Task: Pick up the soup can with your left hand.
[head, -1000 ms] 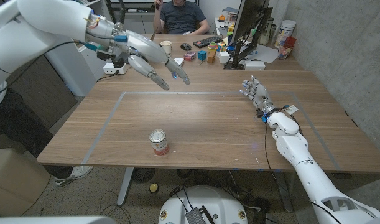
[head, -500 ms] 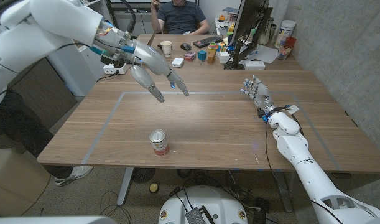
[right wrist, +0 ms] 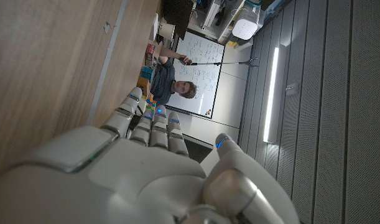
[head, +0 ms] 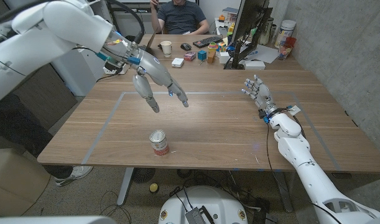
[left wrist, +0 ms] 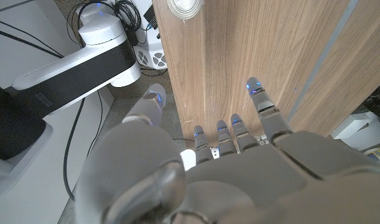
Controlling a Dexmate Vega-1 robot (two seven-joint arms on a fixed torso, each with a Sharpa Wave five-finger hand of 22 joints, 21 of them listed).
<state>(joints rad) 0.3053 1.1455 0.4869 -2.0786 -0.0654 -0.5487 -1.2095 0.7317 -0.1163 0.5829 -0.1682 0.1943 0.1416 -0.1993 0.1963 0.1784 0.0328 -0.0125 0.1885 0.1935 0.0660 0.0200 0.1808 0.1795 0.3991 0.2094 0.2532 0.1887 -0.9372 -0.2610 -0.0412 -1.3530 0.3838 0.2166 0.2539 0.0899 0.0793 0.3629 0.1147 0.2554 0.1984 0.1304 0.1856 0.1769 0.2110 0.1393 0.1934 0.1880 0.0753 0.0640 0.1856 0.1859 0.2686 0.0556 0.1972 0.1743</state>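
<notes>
The soup can, red and white with a silver lid, stands upright near the table's front edge, left of the middle. Its lid also shows in the left wrist view beyond my fingertips. My left hand hovers above the table behind the can, fingers spread and pointing down, holding nothing. Well apart from the can, my right hand stands on the right side of the table with its fingers apart and empty; its palm side shows in the right wrist view.
A taped rectangle marks the table's middle. At the far edge stand a paper cup, small blocks, a keyboard and a monitor. A person sits behind the table.
My left hand has come down and nearer the can, its fingers turning downward. The can and my right hand have stayed put.
</notes>
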